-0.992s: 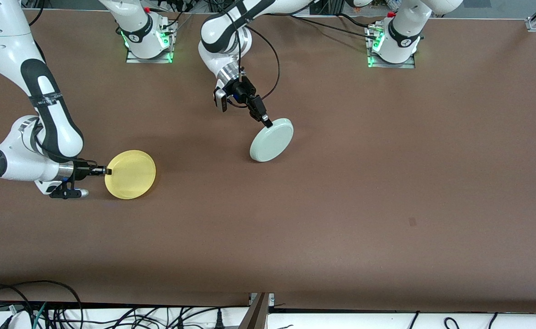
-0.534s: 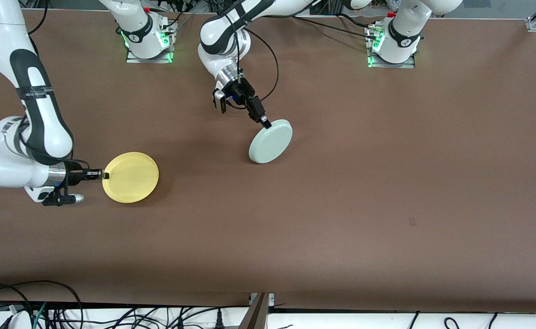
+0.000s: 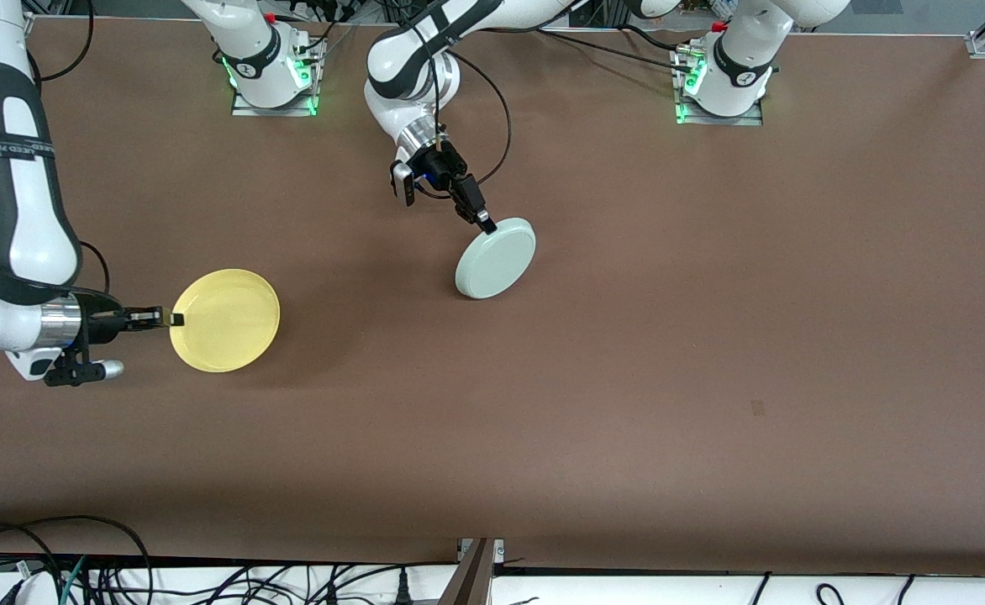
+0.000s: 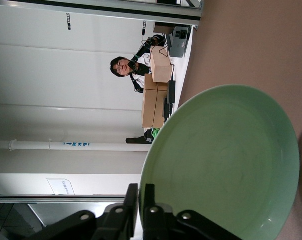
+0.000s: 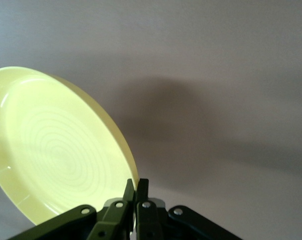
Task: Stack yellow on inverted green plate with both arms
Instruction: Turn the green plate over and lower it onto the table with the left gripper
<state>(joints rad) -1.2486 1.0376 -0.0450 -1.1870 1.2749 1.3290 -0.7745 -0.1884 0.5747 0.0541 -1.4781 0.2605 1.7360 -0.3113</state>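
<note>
Brown matte surface (image 3: 627,378) spans the whole front view, with the two arm bases along its upper edge and cables hanging off the lower edge.

Right gripper (image 3: 175,319) is over the right arm's end of the surface. Its fingers are clamped on the rim of the yellow plate (image 3: 225,321), which it holds clear of the surface (a soft shadow lies under it), hollow side up. The right wrist view shows the same grip: the rim is pinched in the narrow slot between the fingers (image 5: 141,191), and the plate's ringed inner face (image 5: 56,155) is turned toward the camera.

Left gripper (image 3: 487,225) is over the middle of the surface, well apart from the yellow plate. Its fingers are closed on the rim of the green plate (image 3: 496,259), which is tilted, underside facing the front camera. The left wrist view shows the hollow face (image 4: 225,165) and the rim seated between the fingers (image 4: 150,197).
</note>
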